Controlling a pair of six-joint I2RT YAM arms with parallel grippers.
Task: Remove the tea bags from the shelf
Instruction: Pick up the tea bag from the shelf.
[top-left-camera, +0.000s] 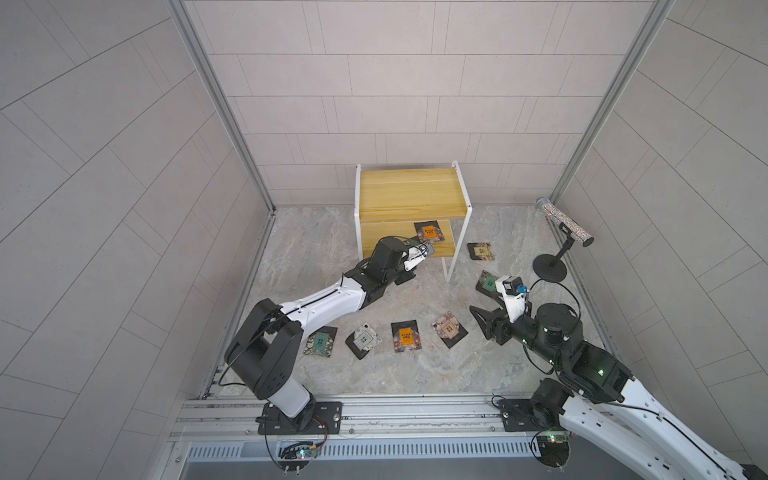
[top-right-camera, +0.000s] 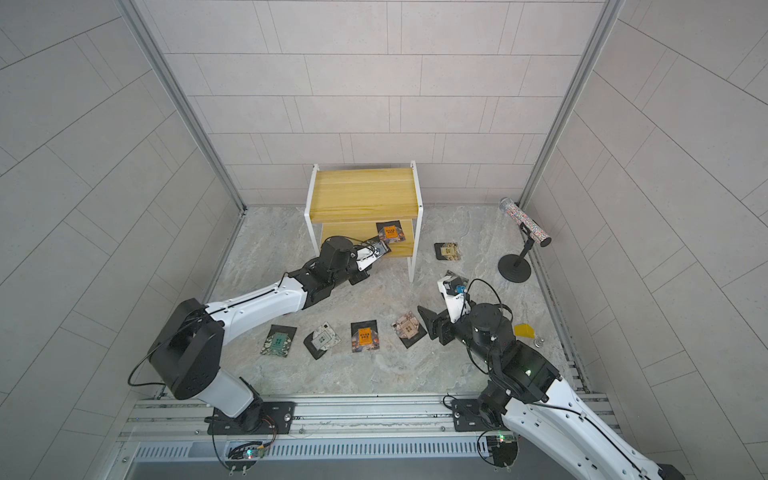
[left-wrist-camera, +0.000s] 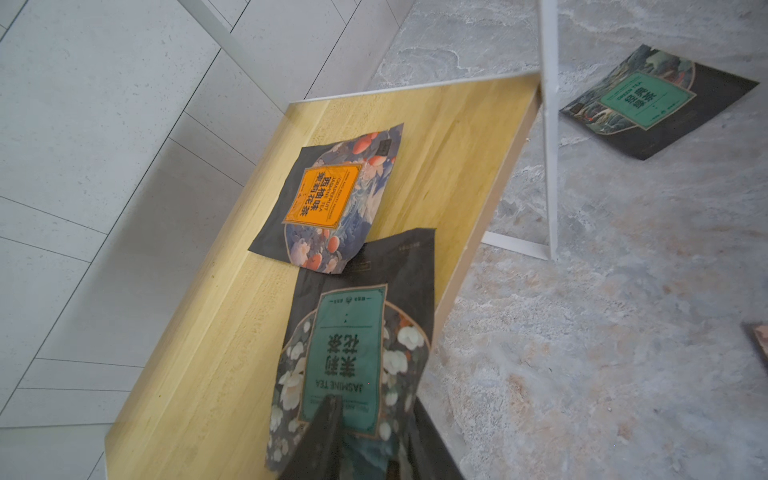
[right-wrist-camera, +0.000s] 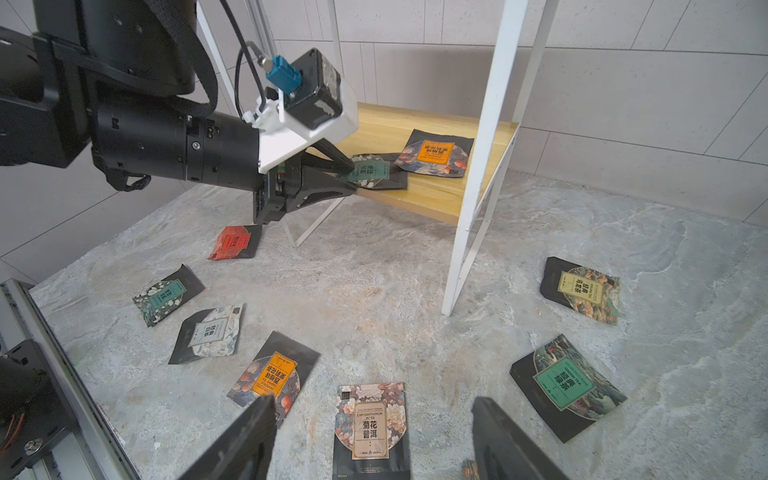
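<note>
The shelf (top-left-camera: 409, 195) stands at the back; its top board is bare. On its lower board (left-wrist-camera: 199, 332) lie two tea bags: an orange-labelled one (left-wrist-camera: 322, 195) (top-left-camera: 430, 232) and a green-labelled jasmine one (left-wrist-camera: 347, 349) (right-wrist-camera: 370, 170) at the front edge. My left gripper (right-wrist-camera: 355, 178) reaches in from the front. One finger (left-wrist-camera: 328, 432) lies on the jasmine bag's face and the other sits under its overhanging edge. The jaws stand narrow; whether they pinch the bag I cannot tell. My right gripper (right-wrist-camera: 372, 401) hangs open over the floor, above a beige-labelled tea bag (right-wrist-camera: 372, 428).
Several tea bags lie flat on the stone floor: a row in front (top-left-camera: 405, 336), others right of the shelf (top-left-camera: 481, 251), and a red one (right-wrist-camera: 235, 243) under the left arm. A black stand (top-left-camera: 550, 266) with a glittery tube (top-left-camera: 569, 226) is back right. A yellow block (top-right-camera: 523, 330) lies behind the right arm.
</note>
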